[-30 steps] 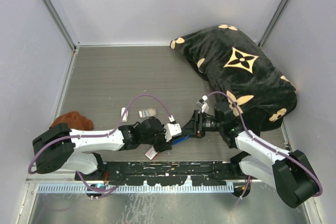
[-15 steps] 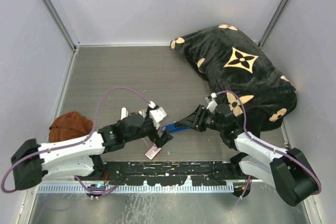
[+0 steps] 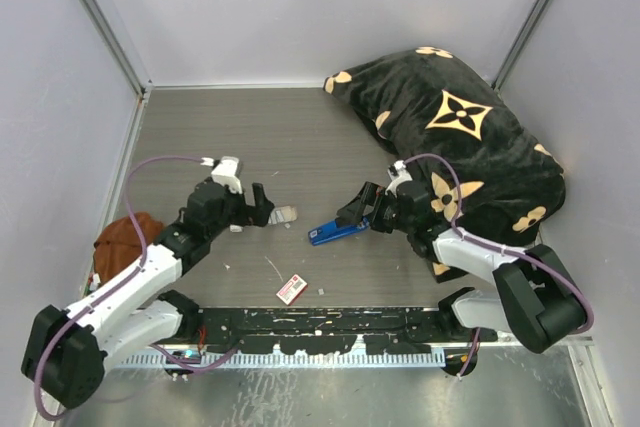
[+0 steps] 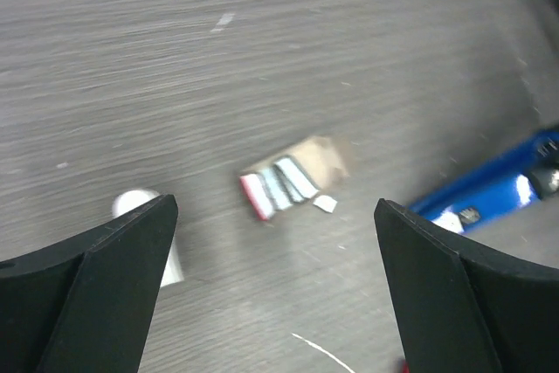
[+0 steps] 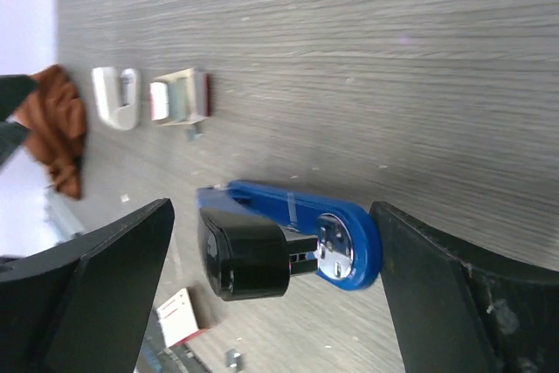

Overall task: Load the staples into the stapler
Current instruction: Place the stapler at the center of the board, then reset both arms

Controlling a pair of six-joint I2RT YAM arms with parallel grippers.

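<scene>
Stapler (image 3: 335, 231) flat on table (image 3: 250, 137), right gripper (image 3: 352, 214) just beside it, jaws wide apart, left gripper (image 3: 264, 209) likewise spread (both empty), above small carton (image 4: 293, 183)

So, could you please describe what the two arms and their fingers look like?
The left arm and right arm both have white shells between bulky black joints, each with a looping mauve cable. The left fingers and right fingers are broad matte-black wedges. No markings show.
</scene>
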